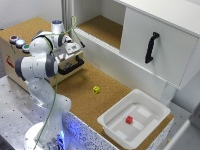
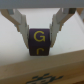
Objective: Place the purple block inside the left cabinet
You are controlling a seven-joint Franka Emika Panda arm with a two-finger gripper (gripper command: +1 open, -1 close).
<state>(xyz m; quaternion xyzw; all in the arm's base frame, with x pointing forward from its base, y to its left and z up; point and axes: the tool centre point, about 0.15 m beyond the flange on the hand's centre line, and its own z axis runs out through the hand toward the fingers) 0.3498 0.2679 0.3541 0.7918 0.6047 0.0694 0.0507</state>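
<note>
While clamped between the gripper (image 2: 40,36) fingers, the purple block (image 2: 40,42) shows yellow "G" and "r".

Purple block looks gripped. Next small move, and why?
Probably lift it, then carry it toward the open left cabinet. The wrist view shows the gripper shut on the purple block, not yet lifted from the surface below, and in the exterior view the arm is near the tan box, short of the cork floor.
</note>
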